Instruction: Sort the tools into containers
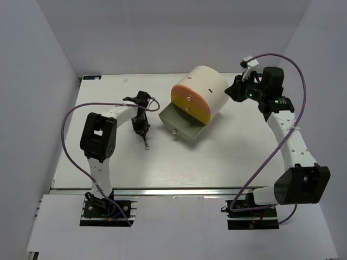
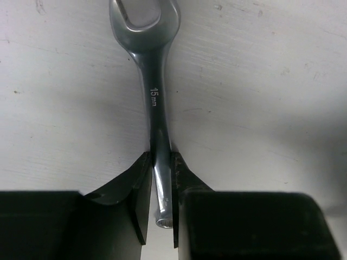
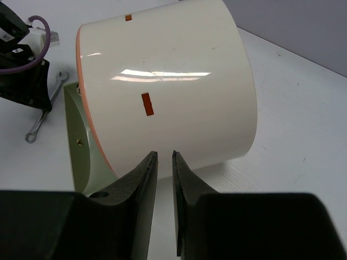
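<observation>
One tool concerns us: the combination wrench [image 2: 156,97], pinched mid-shaft by the left gripper [image 2: 161,162]. Its long axis runs crosswise to the fingers, larger head farthest. The left wrist view shows that pinch, and we cannot quite tell whether the wrench is clear of the table [image 1: 190,168]. From above, the pulled-out grey-green drawer [image 1: 187,116] lies just to that gripper's right, jutting from the cream cabinet [image 1: 209,86]. Farther back, the right gripper [image 3: 164,157] hovers beside the cabinet, jaws a narrow gap apart, holding nothing.
</observation>
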Controlling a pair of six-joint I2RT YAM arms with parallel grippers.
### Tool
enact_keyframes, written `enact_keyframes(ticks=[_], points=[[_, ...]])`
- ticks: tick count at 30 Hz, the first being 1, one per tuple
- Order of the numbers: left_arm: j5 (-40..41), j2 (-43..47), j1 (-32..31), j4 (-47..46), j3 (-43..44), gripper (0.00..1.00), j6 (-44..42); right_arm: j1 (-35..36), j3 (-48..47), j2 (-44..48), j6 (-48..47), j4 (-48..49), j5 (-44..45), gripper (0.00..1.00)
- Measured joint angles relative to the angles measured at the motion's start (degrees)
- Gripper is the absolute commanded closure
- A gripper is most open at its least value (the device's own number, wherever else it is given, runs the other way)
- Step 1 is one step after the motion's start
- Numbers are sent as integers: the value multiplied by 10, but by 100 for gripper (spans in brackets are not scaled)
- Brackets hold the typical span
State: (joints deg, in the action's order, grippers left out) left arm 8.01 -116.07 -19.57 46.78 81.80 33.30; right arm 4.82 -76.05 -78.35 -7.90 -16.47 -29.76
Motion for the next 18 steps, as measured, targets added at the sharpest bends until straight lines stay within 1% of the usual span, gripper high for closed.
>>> enact_keyframes(ticks=[1, 2, 5, 18], points=[[2, 0, 0, 0, 0, 84, -1, 0, 0, 0, 0, 0, 0, 77], [3, 0, 0, 0, -1, 92, 0, -1, 0, 0, 0, 0, 0, 77], [4, 1, 0, -4, -5, 100, 0, -3, 0, 1, 0, 0, 0, 77], [21, 24, 0, -18, -23, 100, -3, -9, 0, 9, 0, 0, -4, 77]])
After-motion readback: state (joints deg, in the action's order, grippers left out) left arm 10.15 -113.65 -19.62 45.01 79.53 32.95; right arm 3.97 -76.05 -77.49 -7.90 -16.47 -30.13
